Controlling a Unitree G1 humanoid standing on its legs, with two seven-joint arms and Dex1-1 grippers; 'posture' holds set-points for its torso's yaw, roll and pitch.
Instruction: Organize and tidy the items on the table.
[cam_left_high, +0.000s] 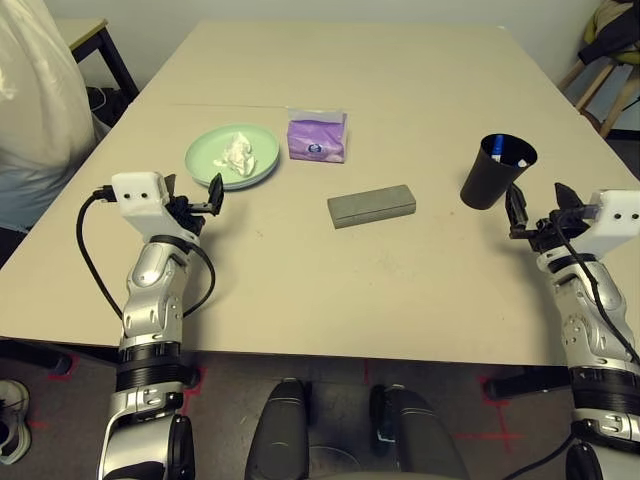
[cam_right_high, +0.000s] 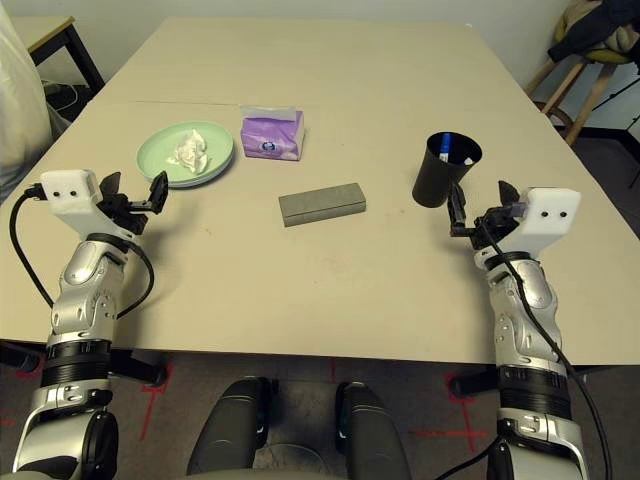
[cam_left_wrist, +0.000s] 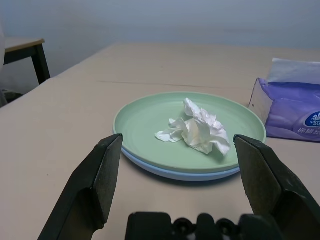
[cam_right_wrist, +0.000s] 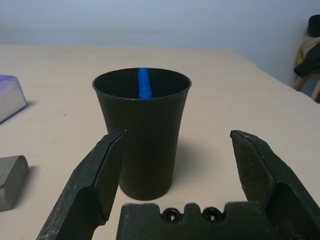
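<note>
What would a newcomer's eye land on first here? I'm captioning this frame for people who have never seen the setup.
Probably the purple tissue pack at the table's middle, beside a pale green plate holding a crumpled white tissue. Next, the black cup on the right with a blue pen inside. The left gripper faces the plate, the right gripper the cup, both open and empty.

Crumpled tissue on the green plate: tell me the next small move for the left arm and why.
Probably ease the left gripper forward over the plate's rim and onto the crumpled tissue. Its fingers stand open and empty just short of the green plate, which is already stacked on a blue one, and the tissue is the loose litter left on it.
</note>
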